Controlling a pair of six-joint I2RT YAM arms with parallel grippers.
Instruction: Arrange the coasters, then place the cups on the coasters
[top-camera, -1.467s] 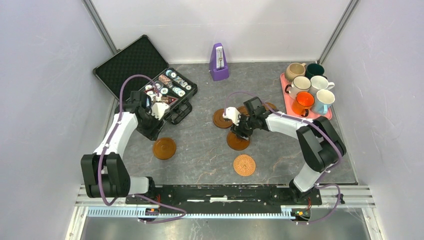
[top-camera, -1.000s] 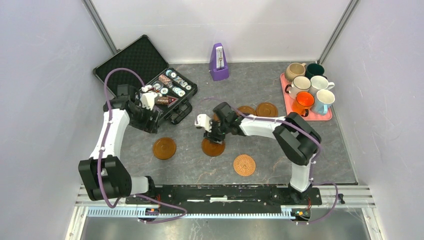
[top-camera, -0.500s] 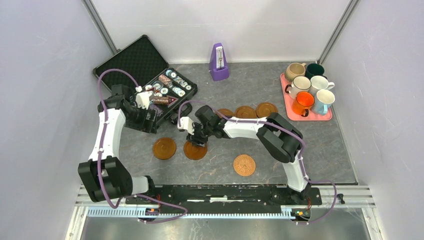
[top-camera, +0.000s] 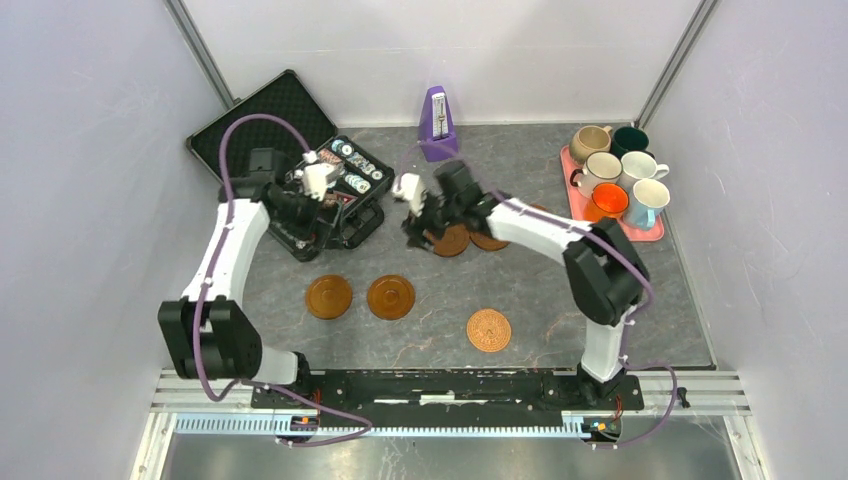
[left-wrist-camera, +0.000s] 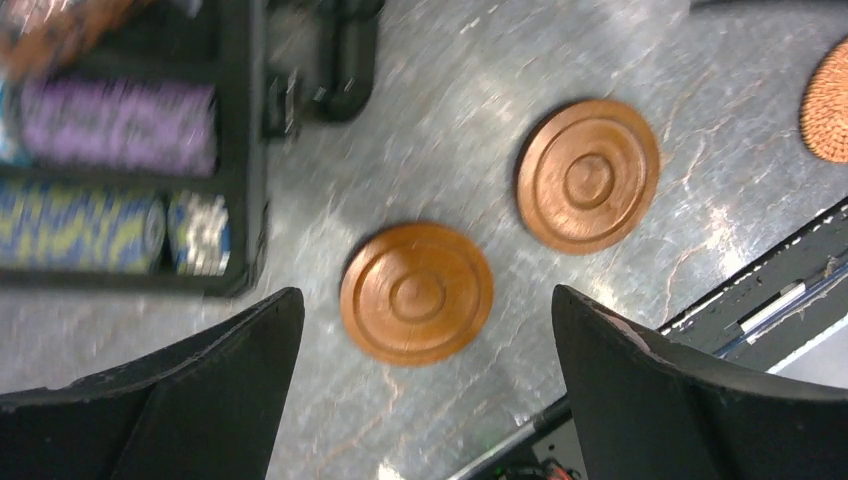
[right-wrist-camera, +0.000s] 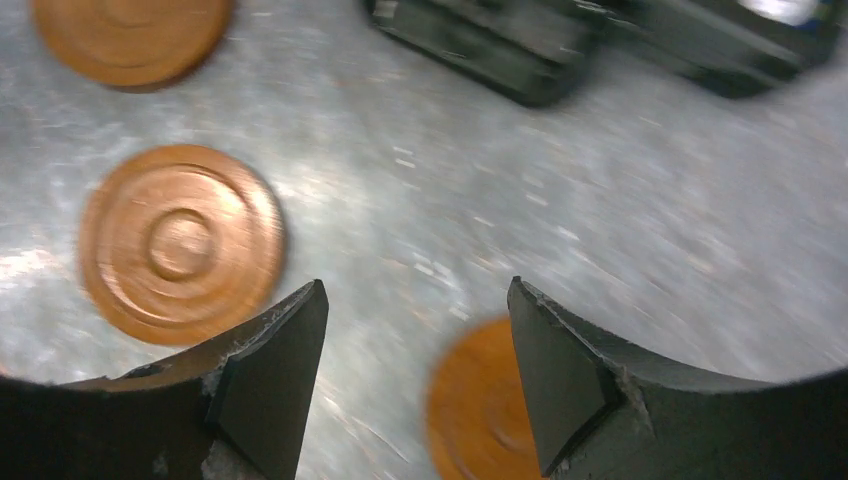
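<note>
Over a coaster (top-camera: 452, 241), right arm (top-camera: 535, 232) extends (end effector (right-wrist-camera: 415, 335) spread).

My left gripper (left-wrist-camera: 424, 300) is spread wide, holding nothing. Near coaster (left-wrist-camera: 417, 292) lies below the gap. Second coaster (left-wrist-camera: 588, 174) is just beside it, not touching.

I count two ringed brown coasters (top-camera: 329, 297) lying flat side by side at near left, a paler patterned coaster (top-camera: 488, 330) flat at near centre, at least two further coasters (top-camera: 452, 241) close together mid-table and partly hidden, and six upright mugs (top-camera: 620, 170) clustered on the pink tray (top-camera: 625, 233) at far right.
</note>
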